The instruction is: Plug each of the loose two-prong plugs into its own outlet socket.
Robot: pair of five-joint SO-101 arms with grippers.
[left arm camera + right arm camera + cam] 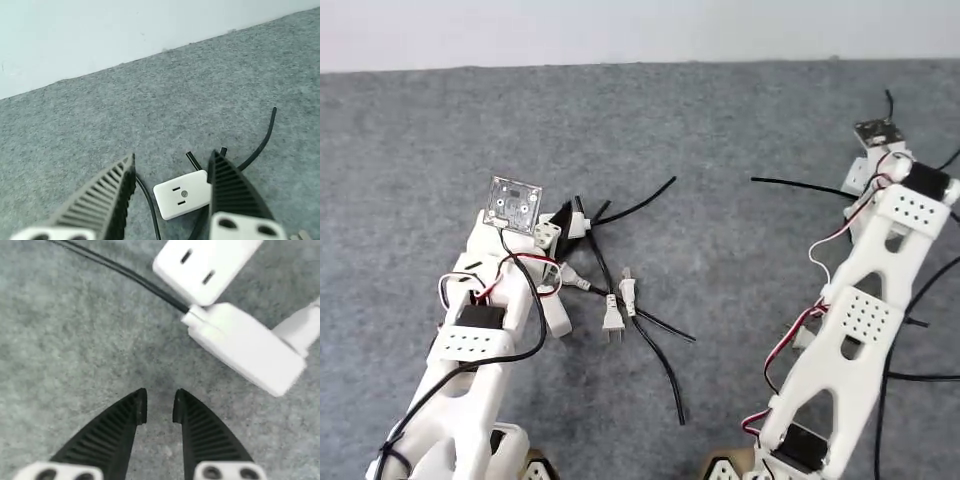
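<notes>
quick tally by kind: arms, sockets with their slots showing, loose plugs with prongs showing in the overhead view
arms: 2
sockets with slots showing: 2, one in the left wrist view, one in the right wrist view
loose plugs with prongs showing: 2
total: 6

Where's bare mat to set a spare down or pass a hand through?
Free: mid mat between the plugs and the right arm; the far strip along the wall; the far-left corner. Crowded: around the left gripper, with a socket, plugs and cables.
</notes>
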